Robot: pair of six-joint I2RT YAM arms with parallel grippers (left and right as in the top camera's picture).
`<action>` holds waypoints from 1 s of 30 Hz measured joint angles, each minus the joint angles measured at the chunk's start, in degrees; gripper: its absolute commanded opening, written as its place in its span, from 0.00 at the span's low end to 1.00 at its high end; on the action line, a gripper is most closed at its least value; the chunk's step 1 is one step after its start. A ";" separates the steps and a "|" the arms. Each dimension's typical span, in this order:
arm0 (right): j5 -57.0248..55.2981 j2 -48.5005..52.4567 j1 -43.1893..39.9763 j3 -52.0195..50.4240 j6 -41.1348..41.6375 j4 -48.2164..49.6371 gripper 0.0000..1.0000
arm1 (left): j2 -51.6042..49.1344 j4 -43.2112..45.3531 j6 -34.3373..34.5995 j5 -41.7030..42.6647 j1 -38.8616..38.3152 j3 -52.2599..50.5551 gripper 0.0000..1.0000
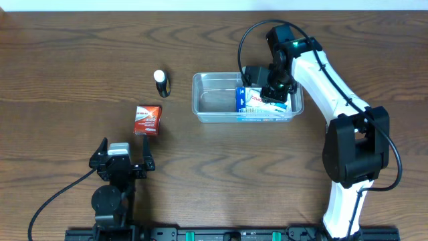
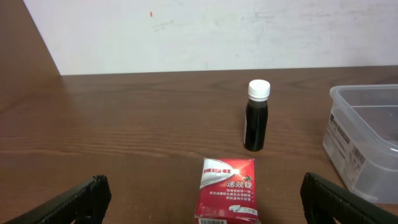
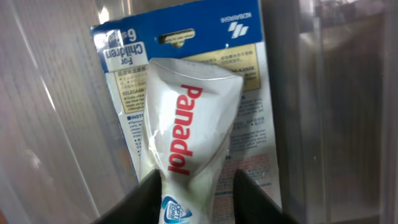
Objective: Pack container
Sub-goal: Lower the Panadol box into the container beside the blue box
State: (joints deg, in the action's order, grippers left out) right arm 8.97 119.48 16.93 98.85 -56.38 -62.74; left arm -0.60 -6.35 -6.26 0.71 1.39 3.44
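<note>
Crumpled white carton (image 3: 186,118), glossy blue card (image 3: 249,37), clear plastic container (image 1: 198,100)

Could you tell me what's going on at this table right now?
The robot is packing the clear container. The right gripper is down inside its right end, closing on a white Panadol pack lying on a blue card pack that is in there too. The left gripper is open near the front of the table, holding nothing. A red box and a small dark bottle with a white cap sit on the table left of the container, not yet packed.
</note>
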 measured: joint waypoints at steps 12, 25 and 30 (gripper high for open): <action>-0.02 -0.26 -0.02 0.63 29.18 3.37 0.02 | 0.00 -0.02 0.00 0.00 0.00 0.02 0.98; -3.30 -0.28 -0.02 0.15 58.34 3.91 0.01 | 0.00 -0.02 0.00 0.00 0.00 0.02 0.98; -3.52 -0.28 0.04 -0.42 60.96 3.96 0.01 | 0.02 0.00 0.00 0.00 0.00 0.00 0.98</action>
State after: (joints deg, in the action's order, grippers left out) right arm 5.45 119.20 16.97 98.43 4.58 -58.78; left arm -0.58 -6.35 -6.26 0.71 1.39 3.44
